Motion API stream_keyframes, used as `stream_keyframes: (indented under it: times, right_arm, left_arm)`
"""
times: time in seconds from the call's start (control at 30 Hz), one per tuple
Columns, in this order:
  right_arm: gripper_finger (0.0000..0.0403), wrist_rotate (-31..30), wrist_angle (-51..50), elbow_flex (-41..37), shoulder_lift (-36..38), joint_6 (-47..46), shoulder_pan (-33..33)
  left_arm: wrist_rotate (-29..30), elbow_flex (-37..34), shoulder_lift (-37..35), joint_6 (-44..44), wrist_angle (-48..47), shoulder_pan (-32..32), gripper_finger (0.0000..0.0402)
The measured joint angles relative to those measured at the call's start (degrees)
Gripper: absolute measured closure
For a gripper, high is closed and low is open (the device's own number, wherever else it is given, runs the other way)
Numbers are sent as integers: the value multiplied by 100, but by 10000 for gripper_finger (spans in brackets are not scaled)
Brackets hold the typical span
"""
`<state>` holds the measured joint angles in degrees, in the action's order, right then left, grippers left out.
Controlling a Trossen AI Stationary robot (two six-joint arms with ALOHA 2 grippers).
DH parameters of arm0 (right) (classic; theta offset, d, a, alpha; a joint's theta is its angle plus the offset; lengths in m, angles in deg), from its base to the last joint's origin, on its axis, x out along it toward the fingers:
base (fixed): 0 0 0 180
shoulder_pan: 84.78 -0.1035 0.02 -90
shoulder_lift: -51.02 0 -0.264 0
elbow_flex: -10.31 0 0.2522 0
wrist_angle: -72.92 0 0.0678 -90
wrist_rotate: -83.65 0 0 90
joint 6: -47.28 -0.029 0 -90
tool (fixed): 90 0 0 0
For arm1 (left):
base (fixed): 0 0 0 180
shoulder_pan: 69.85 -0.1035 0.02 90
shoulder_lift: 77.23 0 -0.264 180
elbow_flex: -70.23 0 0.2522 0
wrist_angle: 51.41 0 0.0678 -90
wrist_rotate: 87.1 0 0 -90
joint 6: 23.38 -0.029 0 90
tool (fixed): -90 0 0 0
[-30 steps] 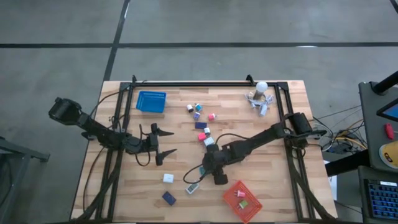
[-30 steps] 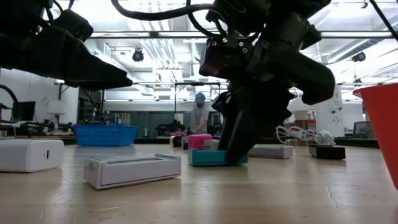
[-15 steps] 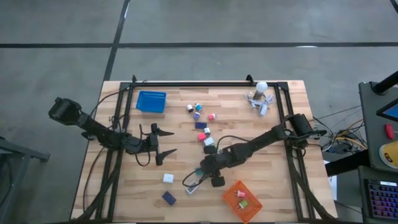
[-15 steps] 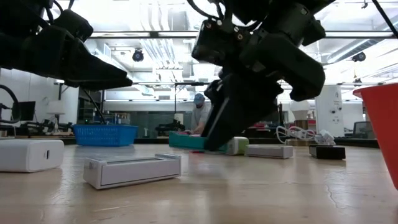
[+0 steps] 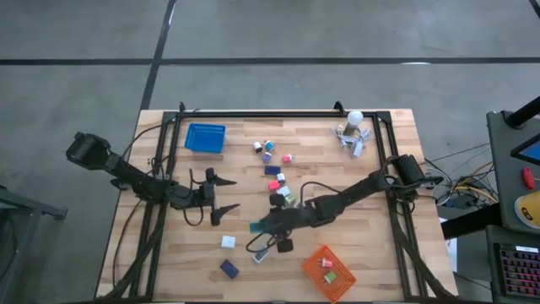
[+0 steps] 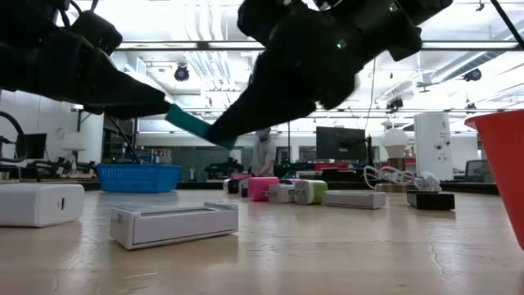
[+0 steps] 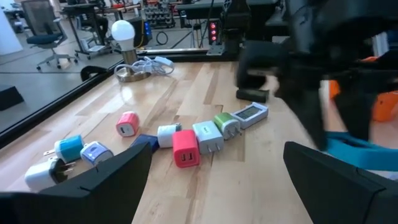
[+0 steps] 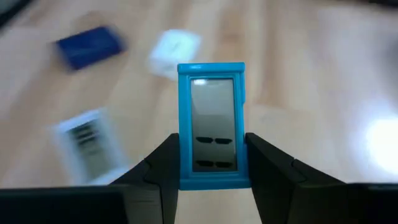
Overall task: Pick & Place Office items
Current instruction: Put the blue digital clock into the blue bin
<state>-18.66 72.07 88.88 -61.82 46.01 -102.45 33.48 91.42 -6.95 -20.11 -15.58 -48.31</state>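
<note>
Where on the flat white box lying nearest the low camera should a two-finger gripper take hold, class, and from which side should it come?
Grip the white box across its two long side walls, near the middle, coming straight down from above. It lies flat on the table, low and long, so only the narrow width would likely fit between the fingers. The open left gripper hangs nearby.

Bare table [image 5: 354,215] right of plug cluster [image 5: 278,181]; orange basket [image 5: 329,272] blocks the corner

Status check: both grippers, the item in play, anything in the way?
Right gripper shut on teal box, lifted off the table. Left gripper open, waiting left of centre. Nothing blocking.
</note>
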Motion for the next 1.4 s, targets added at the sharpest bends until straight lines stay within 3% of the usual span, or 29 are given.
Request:
stream_keyframes:
  times: [0.23,0.4,0.67,0.97,1.4]
  right_arm:
    - [264,-2965,21,-89,0,448,-109]
    - [264,-4133,163,-102,0,1006,-152]
    - [264,-5121,482,-53,-133,2327,-160]
    - [264,-6003,1615,-32,-736,4184,-215]
    - [264,-6123,1959,204,-956,5068,-273]
  left_arm:
    - [-376,-4,0,69,709,0,35]
    - [-577,134,0,416,1000,0,35]
    - [-576,471,375,1231,996,-181,35]
    - [-900,571,789,1597,964,-619,35]
    - [-967,667,1261,1076,866,-861,42]
